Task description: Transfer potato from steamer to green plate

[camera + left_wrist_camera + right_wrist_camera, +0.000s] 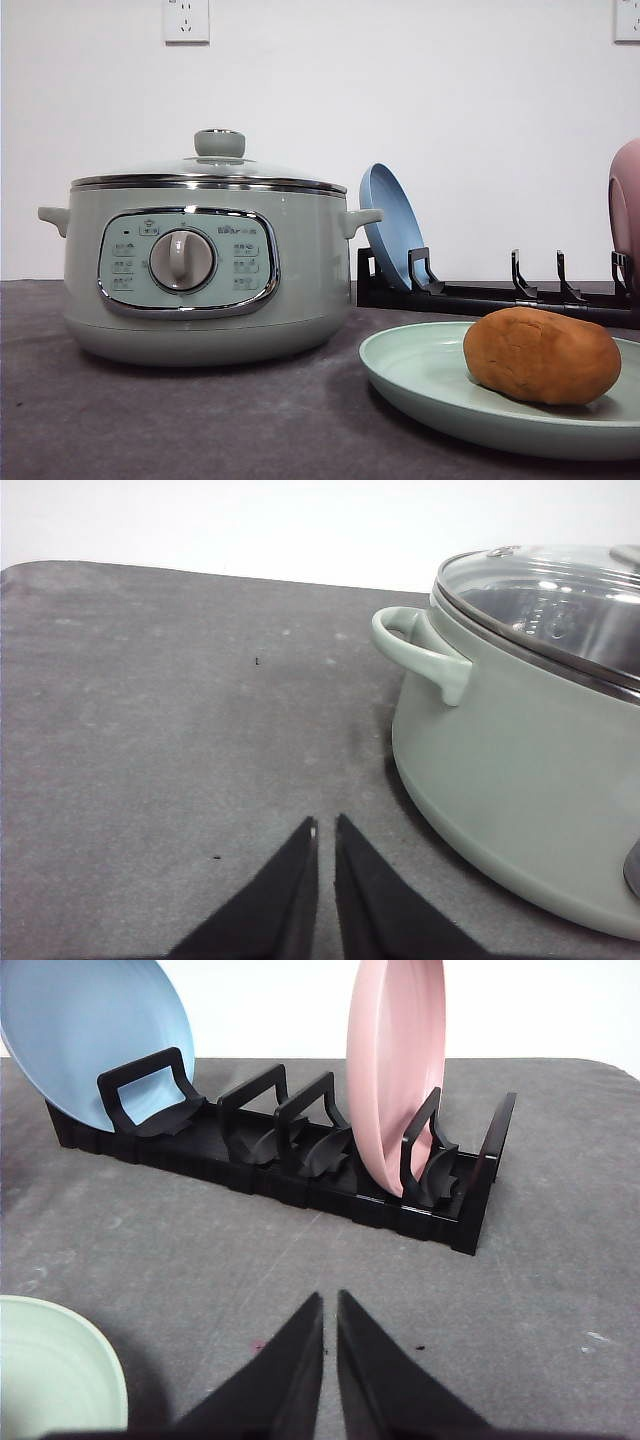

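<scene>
The orange-brown potato point(541, 355) lies on the pale green plate point(420, 380) at the front right of the table. The sage-green steamer point(205, 260) stands to the left with its glass lid and green knob point(219, 143) on. In the left wrist view my left gripper point(326, 826) is shut and empty over the dark mat, beside the steamer point(510, 750) and its side handle point(420, 652). My right gripper point(330, 1300) is shut and empty too, in front of the black rack, with the green plate's rim point(60, 1370) close by.
A black dish rack point(300, 1160) stands behind the plate, holding a blue plate point(90, 1035) and a pink dish point(395, 1060) upright. In the front view the rack point(490, 295) is at the back right with the blue plate point(392, 225). A white wall is behind.
</scene>
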Motion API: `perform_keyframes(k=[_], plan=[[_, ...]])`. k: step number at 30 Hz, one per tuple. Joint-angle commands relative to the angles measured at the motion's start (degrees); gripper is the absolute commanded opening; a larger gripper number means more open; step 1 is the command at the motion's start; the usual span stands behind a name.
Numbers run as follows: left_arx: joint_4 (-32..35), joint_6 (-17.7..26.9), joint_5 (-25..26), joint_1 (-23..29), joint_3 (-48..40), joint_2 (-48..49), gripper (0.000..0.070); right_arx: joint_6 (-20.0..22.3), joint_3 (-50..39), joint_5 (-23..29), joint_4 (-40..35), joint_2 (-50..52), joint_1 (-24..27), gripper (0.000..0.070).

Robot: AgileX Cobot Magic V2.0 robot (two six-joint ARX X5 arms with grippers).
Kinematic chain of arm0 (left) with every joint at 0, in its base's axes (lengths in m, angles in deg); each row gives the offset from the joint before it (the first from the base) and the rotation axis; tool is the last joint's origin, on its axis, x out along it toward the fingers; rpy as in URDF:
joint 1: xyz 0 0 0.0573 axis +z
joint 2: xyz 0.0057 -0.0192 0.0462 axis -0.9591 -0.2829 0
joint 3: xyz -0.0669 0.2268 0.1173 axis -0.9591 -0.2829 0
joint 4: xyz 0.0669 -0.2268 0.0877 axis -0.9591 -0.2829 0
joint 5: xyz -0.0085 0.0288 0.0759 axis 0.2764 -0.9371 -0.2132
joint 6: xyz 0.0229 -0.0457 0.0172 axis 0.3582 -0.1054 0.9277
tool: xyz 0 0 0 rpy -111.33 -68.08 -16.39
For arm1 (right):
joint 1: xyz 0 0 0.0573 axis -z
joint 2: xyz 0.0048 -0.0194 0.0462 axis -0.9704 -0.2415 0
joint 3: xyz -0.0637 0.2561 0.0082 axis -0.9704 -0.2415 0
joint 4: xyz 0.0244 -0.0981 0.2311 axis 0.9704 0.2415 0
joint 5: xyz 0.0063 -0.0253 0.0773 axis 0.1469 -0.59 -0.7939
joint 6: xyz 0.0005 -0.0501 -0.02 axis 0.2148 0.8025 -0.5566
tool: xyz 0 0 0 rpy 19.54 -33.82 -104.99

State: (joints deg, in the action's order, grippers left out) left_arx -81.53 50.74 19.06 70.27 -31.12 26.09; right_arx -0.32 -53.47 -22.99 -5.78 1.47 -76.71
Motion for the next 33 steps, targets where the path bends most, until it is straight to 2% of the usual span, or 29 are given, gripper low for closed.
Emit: perform_keyframes(k=[1,33], plan=[[-0.3,0.63,0.04,-0.15,-1.16,0.11,0.0025,0.61,-0.28,0.24,-0.74,0.11,0.07,0.0013],[-0.3,0.63,0.04,-0.15,-1.16,0.11,0.0025,0.61,-0.28,0.24,-0.74,0.11,0.07,0.0013]])
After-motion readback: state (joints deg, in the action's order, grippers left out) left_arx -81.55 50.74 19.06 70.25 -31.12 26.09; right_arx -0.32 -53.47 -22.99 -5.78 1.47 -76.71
